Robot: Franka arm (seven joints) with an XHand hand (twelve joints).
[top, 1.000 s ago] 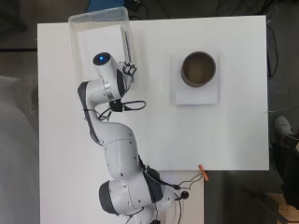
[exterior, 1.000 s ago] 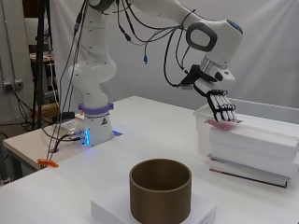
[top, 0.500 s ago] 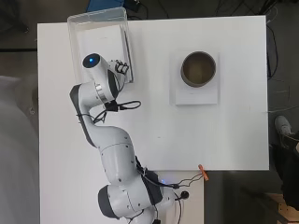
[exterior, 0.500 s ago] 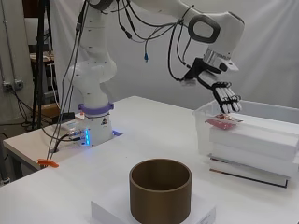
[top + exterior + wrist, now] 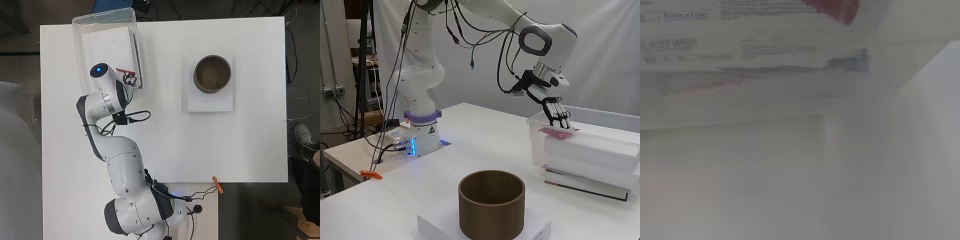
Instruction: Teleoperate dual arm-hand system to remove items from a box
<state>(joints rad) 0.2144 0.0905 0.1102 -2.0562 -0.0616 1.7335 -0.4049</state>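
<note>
At the near corner of the clear plastic box (image 5: 82,30), around ten o'clock on the table in the overhead view, my hand (image 5: 556,111) hangs with fingers straight and pointing down, holding nothing. Their tips sit at a flat red packet (image 5: 558,132) lying on the white foam blocks (image 5: 600,150) inside; I cannot tell if they touch. The packet's long axis seems to run toward nine o'clock from my fingertips, across the box's width.

box (image 5: 600,150) cut off at side view's edge, wrist view blurred (print unreadable)
</note>
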